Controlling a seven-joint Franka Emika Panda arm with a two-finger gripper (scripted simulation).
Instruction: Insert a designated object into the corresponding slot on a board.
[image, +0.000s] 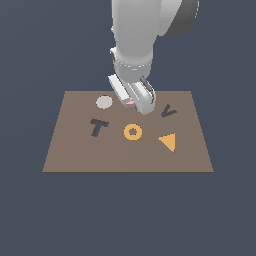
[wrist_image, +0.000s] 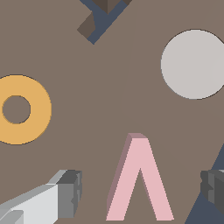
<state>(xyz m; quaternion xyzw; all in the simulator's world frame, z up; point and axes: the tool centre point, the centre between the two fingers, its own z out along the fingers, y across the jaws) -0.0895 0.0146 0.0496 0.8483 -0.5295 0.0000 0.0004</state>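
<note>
While the gripper (image: 131, 101) hangs low over the far part of the brown board (image: 65, 150), its fingers (wrist_image: 65, 192) stand apart on either side of the pink V-shaped piece (wrist_image: 138, 181), which lies flat on the board between them and untouched, so nothing is held yet; in the exterior view only a sliver of pink shows under the hand, between the grey disc (image: 104, 102) and the dark V-shaped slot (image: 168, 112) toward that view's right. The step in hand looks like the grasp; to do it well, the arm should descend straight until the pads flank the piece's two legs, centred so that closing does not spin or push it; the pinch should cross the legs evenly rather than catch one tip. Since the slot sits near, the lift need only clear the board; the piece's angle must then match the recess before lowering; the orange ring (wrist_image: 19, 109), the orange triangle (image: 168, 142) and the T-shaped recess (image: 98, 127) lie clear of that path.
</note>
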